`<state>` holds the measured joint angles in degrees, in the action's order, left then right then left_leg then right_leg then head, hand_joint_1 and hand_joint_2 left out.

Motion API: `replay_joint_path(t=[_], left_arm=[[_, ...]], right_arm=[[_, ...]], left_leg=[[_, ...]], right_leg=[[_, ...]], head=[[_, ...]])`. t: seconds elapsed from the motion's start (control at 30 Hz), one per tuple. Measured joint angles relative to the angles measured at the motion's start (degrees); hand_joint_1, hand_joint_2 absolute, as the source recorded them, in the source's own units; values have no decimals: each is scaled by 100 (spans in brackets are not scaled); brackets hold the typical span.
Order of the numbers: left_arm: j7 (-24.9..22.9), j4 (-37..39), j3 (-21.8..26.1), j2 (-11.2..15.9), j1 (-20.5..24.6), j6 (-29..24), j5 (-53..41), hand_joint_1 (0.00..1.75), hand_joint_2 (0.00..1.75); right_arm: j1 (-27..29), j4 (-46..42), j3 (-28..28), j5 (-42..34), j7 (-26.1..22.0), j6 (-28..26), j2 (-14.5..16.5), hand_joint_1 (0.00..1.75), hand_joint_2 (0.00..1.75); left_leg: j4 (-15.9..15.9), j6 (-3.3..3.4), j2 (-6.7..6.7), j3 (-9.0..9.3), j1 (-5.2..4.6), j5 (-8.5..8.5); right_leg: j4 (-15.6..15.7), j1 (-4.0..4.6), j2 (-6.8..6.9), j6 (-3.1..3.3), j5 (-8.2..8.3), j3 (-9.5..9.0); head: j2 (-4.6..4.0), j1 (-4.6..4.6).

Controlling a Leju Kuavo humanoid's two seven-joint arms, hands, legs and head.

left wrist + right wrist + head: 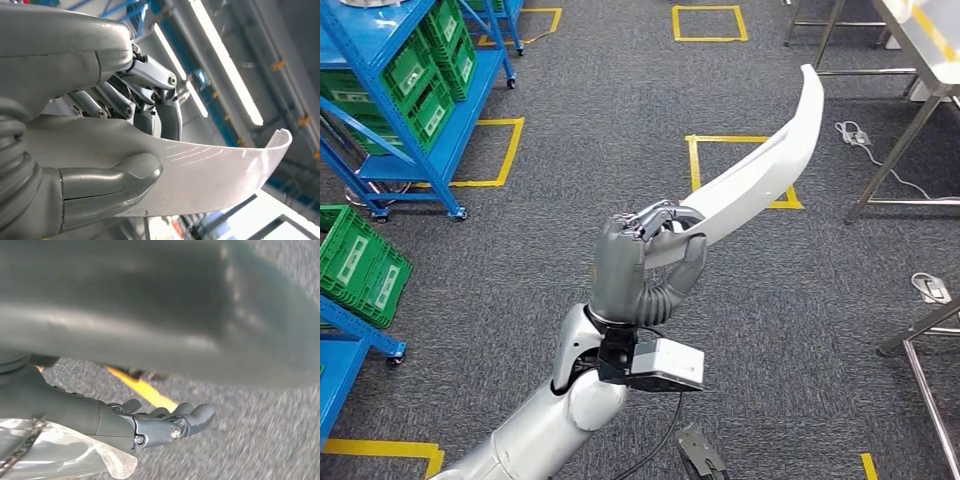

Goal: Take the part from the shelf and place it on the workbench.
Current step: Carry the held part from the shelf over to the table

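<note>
White moulded plastic forms the part (758, 175), a long curved strip now carried in the air above the grey carpet (546, 250), well apart from the blue shelf (403, 110). Note that the left robot hand (641, 265) grips 1 end only: thumb (109, 187) under the strip, fingers (166, 107) closed over its upper face. The free end sweeps up toward the bench (924, 70) at the far right. The right robot hand (166, 425) hangs near the floor with its fingers extended and holds nothing.

Hazards you should watch, as judged from this position:
1. Rotation in the grasp. The long overhang loads the hold, so a quick swing could pivot or drop the part.
2. Tip collision. The raised end leads the arm and could strike the bench frame during approach.
3. Slip. The smooth glossy surface offers little friction.
</note>
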<state>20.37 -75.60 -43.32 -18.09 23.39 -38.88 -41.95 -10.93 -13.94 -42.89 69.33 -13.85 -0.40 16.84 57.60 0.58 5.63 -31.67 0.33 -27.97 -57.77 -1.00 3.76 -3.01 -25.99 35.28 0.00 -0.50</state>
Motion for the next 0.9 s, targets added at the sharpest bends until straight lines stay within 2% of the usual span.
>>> replay_joint_path(t=[0.07, 0.1, 0.13, 0.17, 0.2, 0.23, 0.27, 0.3, 0.33, 0.37, 0.4, 0.47, 0.5, 0.53, 0.57, 0.6, 0.63, 0.67, 0.73, 0.77, 0.8, 0.83, 0.87, 0.9], left_arm=[[1, 0, -2, -1, 2, 0, -1, 175, 175], [1, 0, -3, -2, 4, 0, -1, 175, 175], [1, -1, -3, -2, 6, -1, -1, 175, 175], [1, -1, -3, 1, 7, -2, -1, 175, 175], [1, -1, -2, 6, 6, -3, 0, 175, 175], [1, -1, 1, 11, 2, -3, 1, 175, 175], [1, 1, 3, 17, -1, -3, 1, 175, 175], [1, 1, 4, 20, -4, -3, 2, 175, 175], [1, 2, 5, 20, -5, -3, 2, 175, 175], [1, 2, 4, 19, -4, -3, 3, 175, 175], [1, 2, 3, 18, -3, -3, 3, 175, 175], [1, 2, 4, 16, -3, -3, 3, 175, 175], [0, 2, 5, 16, -3, -3, 6, 175, 175], [0, 2, 5, 14, -2, -4, 8, 175, 175], [0, 2, 4, 8, 0, -4, 9, 175, 175], [0, 2, 1, 0, 3, -4, 8, 175, 175], [1, 2, -3, -8, 6, -3, 4, 175, 175], [1, 2, -4, -12, 11, -2, 1, 175, 175], [1, 3, 1, -10, 9, -1, 1, 175, 175], [1, 4, 3, -7, 7, -1, 1, 175, 175], [1, 7, 4, -4, 2, -1, 1, 175, 175], [1, 9, 3, -1, 1, -1, 1, 175, 175], [1, 10, 2, -1, 1, -1, 1, 175, 175], [1, 11, 1, -1, 1, -2, 1, 175, 175]], right_arm=[[4, -2, 0, -1, 1, -1, 2, 0, 0], [10, -2, -1, -2, 1, -1, 2, 0, 0], [12, -2, -1, -2, 1, -1, 1, 0, 0], [8, -2, -1, -2, 1, -1, 1, 0, 0], [4, -2, 0, -2, 1, -1, 1, 0, 0], [1, -2, 0, -2, 1, 0, 1, 0, 0], [3, -2, 0, -2, 1, 0, 0, 0, 0], [9, -2, -1, -2, 1, 1, -1, 0, 0], [16, -2, -1, -2, 1, 1, -1, 0, 0], [19, -2, -1, -2, 1, 1, -1, 0, 0], [19, -2, -1, -2, 1, 1, -1, 0, 0], [15, -2, -1, -3, 2, 3, 14, 0, 0], [10, -2, 0, -3, 2, 4, 21, 0, 0], [7, -2, 1, -3, 2, 5, 28, 0, 0], [5, -2, 1, -3, 1, 4, 27, 0, 0], [13, -2, 1, -1, 2, 5, 26, 0, 0], [25, -2, 1, -1, 2, 4, 24, 0, 0], [28, -2, 1, -1, 2, 3, 22, 0, 0], [14, -2, 1, -1, 1, 1, 19, 0, 0], [6, -2, 1, 0, 1, 1, 19, 0, 0], [7, -2, 1, 0, 1, 1, 17, 0, 0], [14, -2, 1, 0, 1, 1, 15, 0, 0], [21, -2, 1, 0, 1, 1, 11, 0, 0], [23, -3, 1, 0, 1, 1, 7, 0, 0]], left_leg=[[13, -41, 80, 20, -9, -21], [35, -67, 50, 27, 5, -60], [125, -91, -49, 5, 23, -148], [331, -109, -190, -72, 38, -297], [659, -117, -353, -207, 45, -488], [1075, -112, -453, -391, 44, -687], [1457, -100, -497, -571, 37, -828], [1689, -78, -514, -690, 29, -865], [1711, -43, -527, -718, 17, -784], [1492, 9, -558, -638, 3, -594], [1121, 77, -633, -486, -16, -351], [437, 227, -923, -200, -35, -19], [254, 275, -1030, -127, -47, 39], [187, 300, -1077, -105, -54, 35], [135, 296, -1027, -93, -60, 48], [72, 276, -952, -73, -48, 65], [-1, 257, -878, -47, -29, 93], [-68, 238, -791, -22, -9, 123], [-122, 224, -614, -1, 0, 147], [-118, 221, -515, -3, -3, 146], [-114, 214, -421, -4, -3, 139], [-110, 205, -333, -4, -2, 131], [-102, 189, -250, -2, 1, 119], [-88, 166, -175, 2, 5, 102]], right_leg=[[-27, 14, -116, 111, -5, 11], [-29, 10, -177, 152, -5, 17], [-26, 5, -242, 188, 2, 18], [-22, -3, -309, 221, 11, 15], [-21, -4, -377, 242, 17, 15], [-21, 3, -450, 259, 20, 15], [-22, 15, -533, 270, 22, 15], [-23, 30, -619, 279, 24, 13], [-23, 48, -708, 285, 26, 9], [-24, 67, -801, 289, 30, 1], [-24, 84, -892, 292, 33, -9], [-29, 93, -1044, 277, 49, -4], [-30, 78, -1107, 255, 62, 16], [-28, 56, -1165, 224, 81, 44], [-11, 41, -1234, 186, 105, 68], [-10, 41, -1228, 157, 112, 102], [-41, 57, -1118, 126, 83, 141], [-179, 73, -935, 91, -13, 225], [-788, 75, -533, 17, -345, 521], [-1165, 58, -445, -22, -506, 699], [-1422, 39, -413, -53, -580, 817], [-1497, 21, -395, -79, -559, 844], [-1334, 4, -366, -100, -437, 748], [-962, -9, -294, -118, -251, 537]], head=[[0, 18], [0, 24], [0, 28], [0, 33], [0, 40], [0, 44], [0, 46], [0, 46], [0, 46], [0, 46], [0, 46], [0, 25], [0, 26], [0, 32], [0, 46], [0, 58], [0, 46], [0, 21], [0, -22], [0, -30], [0, -31], [0, -31], [0, -31], [0, -32]])
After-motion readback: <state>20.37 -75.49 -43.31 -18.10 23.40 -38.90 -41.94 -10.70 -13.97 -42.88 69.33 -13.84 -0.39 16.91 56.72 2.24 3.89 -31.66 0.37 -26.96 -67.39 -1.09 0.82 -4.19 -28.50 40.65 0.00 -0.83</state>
